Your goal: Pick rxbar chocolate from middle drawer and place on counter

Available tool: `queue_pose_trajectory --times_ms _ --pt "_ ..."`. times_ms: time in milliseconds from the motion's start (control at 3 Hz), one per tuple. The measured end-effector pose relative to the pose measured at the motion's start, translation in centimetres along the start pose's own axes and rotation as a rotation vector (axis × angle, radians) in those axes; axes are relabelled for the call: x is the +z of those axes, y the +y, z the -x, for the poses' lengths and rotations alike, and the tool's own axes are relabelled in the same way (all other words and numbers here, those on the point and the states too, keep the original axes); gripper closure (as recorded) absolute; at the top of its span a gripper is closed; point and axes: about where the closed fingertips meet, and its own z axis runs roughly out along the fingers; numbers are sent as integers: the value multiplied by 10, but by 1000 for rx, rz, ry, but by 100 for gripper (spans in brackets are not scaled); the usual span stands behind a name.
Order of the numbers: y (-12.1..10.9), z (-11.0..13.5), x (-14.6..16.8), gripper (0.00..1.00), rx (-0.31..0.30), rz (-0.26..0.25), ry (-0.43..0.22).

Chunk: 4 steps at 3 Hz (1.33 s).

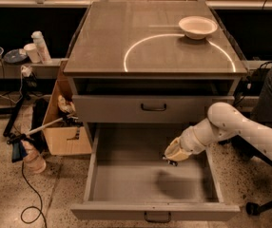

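cream hand (174, 156) hung low over the right side of the middle drawer (126, 184), its grip impossible to tell. the dark sliver under it was likely the rxbar chocolate (170, 162); the worktop (140, 27) lay above and behind, beyond the closed drawer (117, 109).

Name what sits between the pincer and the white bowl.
In the camera view, from the pincer over the middle drawer to the bowl: the closed drawer front, then counter crossed by the white arc.

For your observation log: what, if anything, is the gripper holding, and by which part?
Cannot be told. The gripper hangs above the grey metal drawer, a small dark shape at its tip, possibly a dark-wrapped snack bar; the hold is hidden.
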Motion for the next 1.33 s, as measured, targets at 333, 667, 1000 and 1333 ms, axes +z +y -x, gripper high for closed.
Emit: queue_pose_trajectory --times_ms 333,667,1000,1333 --pt "12 14 -22 100 -73 53 -91" --pt "16 34 -46 100 -150 71 -142" --pt "13 69 -82 100 -217 44 -131" --pt "13 69 -82 100 -217 44 -131"
